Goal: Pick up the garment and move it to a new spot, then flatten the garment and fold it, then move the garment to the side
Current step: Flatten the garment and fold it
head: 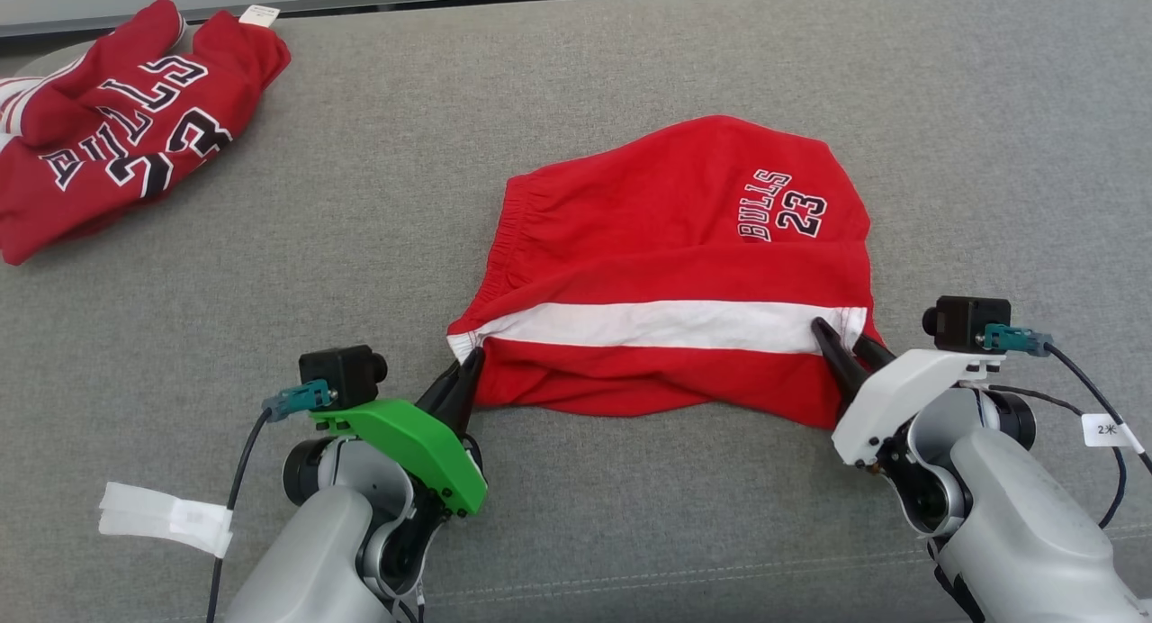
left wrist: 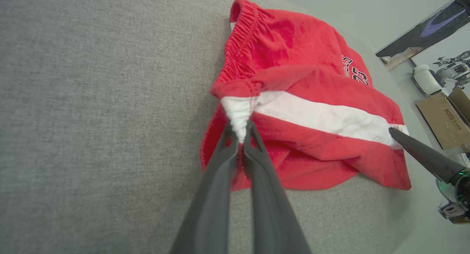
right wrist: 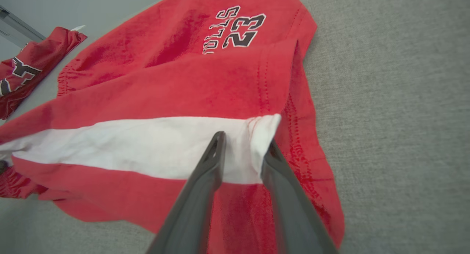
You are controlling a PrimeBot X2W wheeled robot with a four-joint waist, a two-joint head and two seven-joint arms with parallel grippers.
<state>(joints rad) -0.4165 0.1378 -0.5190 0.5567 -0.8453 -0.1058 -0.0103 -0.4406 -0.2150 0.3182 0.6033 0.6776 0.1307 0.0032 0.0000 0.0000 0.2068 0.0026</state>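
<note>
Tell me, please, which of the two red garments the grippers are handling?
The red shorts with the white stripe: the left gripper pinches the stripe's left end and the right gripper is closing on its right end. The red jersey lies apart at the far left, untouched.

Shorts [head: 666, 272]: "BULLS 23" printed on the red cloth, beyond right claw [head: 839, 332] and a bit left of it. Jersey [head: 117, 128], far beyond and left of left claw [head: 468, 362]: "BULLS 23" too, seen tilted, rising to the right. Cable tag [head: 1109, 430] just right of right claw's wrist: "2" + unclear mark. Box [left wrist: 442, 122] in left wrist view, far right of claw: approx. "DOMI", rest too small to read.
</note>
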